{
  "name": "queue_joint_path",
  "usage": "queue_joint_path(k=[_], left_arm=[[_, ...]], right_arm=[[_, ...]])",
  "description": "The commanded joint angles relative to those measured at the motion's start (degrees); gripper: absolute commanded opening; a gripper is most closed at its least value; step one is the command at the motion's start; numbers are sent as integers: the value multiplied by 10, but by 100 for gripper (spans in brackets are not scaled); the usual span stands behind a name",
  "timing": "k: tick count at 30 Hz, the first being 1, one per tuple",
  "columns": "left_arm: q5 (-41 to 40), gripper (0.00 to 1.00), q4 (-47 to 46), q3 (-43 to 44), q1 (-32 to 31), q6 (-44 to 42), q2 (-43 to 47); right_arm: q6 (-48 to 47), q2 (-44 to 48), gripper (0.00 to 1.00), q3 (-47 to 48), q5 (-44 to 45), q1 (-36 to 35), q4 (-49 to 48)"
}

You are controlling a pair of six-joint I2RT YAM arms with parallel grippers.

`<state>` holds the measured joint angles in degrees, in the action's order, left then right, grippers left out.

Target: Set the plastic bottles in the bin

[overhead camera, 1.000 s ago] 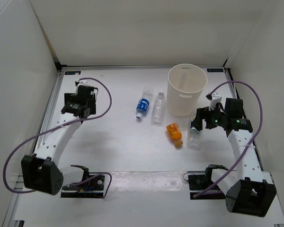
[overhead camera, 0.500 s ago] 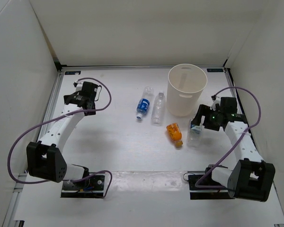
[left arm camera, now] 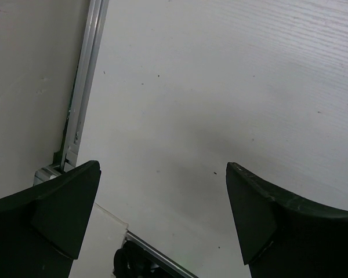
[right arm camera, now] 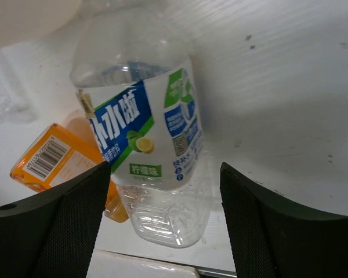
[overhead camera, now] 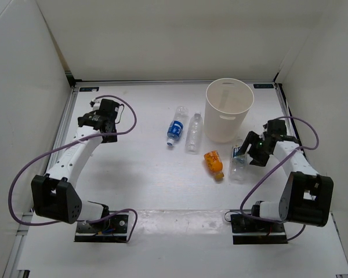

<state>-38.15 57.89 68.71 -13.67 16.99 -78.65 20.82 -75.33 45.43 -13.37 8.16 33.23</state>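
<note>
My overhead camera looks down on the whole desk (overhead camera: 145, 174), and both wrist cameras face it closely, the right sharing the white-blue labelled bottle (right arm camera: 140, 130) with overhead, the left only desk.

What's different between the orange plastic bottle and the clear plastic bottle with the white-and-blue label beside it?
The orange plastic bottle is orange; the clear plastic bottle with the white-and-blue label is see-through. The clear one lies between the right gripper's fingers; the orange one lies outside them. Both lie on their sides.
</note>
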Motion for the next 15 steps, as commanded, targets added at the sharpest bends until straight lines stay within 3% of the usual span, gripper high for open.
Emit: queue_joint_path(k=[1, 9, 15], left_arm=[[2, 100, 13, 3, -2, 8, 22], [-1, 100, 23, -16, -3, 33, 26], [-2, 100, 36, 17, -3, 29, -3]], right_arm=[[8, -8, 78, 18, 8, -32, -4], [-2, -54, 73, 46, 6, -17, 15], [-23, -81, 74, 75, 19, -47, 58]])
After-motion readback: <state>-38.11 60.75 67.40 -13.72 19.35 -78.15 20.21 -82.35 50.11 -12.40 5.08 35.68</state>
